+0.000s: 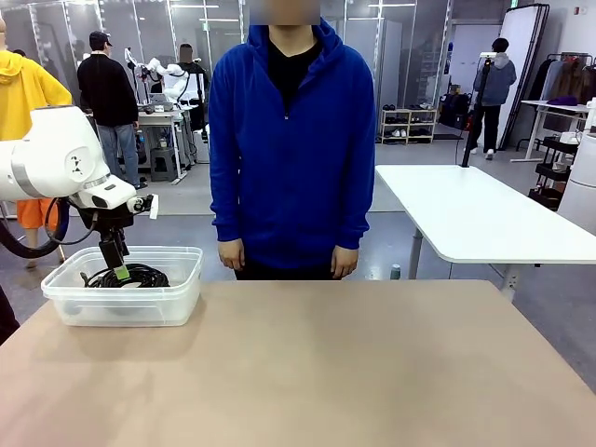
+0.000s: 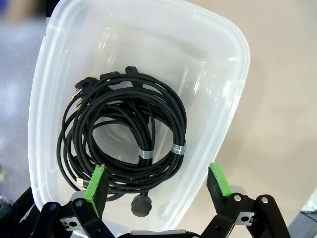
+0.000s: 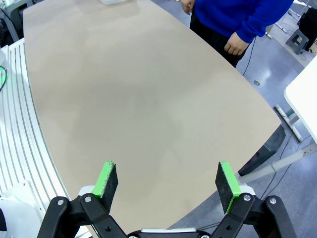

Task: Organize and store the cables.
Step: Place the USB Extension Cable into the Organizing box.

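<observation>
The tan bench (image 1: 307,372) was seen with a clear plastic bin (image 1: 177,303) set at its far left corner. The cables (image 2: 124,134), black coils lying flat and overlapping, were held in that bin, directly beneath the left claw (image 2: 158,186), which was spread wide with nothing grasped. Plugs were pointed toward the bin's walls. The right claw (image 3: 168,183) was likewise released above bare bench.

Open right hand (image 3: 168,182) above table (image 3: 148,99)
</observation>
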`<state>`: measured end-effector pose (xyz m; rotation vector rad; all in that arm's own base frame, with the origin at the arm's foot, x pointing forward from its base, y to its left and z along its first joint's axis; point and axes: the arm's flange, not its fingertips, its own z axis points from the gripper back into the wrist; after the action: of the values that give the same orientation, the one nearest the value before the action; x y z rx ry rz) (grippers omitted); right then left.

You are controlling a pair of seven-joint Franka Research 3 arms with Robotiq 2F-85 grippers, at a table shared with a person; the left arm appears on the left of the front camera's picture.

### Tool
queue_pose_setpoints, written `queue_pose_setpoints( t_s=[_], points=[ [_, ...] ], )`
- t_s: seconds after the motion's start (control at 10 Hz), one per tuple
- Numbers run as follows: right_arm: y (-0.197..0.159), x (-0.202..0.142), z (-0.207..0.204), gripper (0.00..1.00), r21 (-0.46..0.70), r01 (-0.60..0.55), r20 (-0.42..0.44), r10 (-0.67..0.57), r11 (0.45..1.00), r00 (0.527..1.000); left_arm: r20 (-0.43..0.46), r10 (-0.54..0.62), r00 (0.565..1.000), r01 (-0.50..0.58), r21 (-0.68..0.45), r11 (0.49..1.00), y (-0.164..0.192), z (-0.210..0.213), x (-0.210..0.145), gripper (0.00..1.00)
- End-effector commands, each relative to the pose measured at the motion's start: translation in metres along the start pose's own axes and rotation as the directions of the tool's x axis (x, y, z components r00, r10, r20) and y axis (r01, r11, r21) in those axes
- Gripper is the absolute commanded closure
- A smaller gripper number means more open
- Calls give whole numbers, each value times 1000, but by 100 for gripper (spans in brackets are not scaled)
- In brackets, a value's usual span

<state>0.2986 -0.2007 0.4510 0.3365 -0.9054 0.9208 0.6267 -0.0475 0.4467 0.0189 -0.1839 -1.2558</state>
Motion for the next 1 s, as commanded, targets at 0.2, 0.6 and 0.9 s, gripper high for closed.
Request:
queue_pose_setpoints(
  t_s=[0.2, 0.6, 0.9],
  points=[
    [-2, -1, 0, 0, -2, -16, 12, 16, 1000, 1000, -2, -5, 1000, 5, 0, 1000, 0, 0, -1, 0],
    [-2, -1, 0, 0, -2, -16, 12, 16, 1000, 1000, -2, -5, 1000, 5, 0, 1000, 0, 0, -1, 0],
    [-2, -1, 0, 0, -2, -16, 12, 16, 1000, 1000, -2, -5, 1000, 5, 0, 1000, 0, 0, -1, 0]
  ],
)
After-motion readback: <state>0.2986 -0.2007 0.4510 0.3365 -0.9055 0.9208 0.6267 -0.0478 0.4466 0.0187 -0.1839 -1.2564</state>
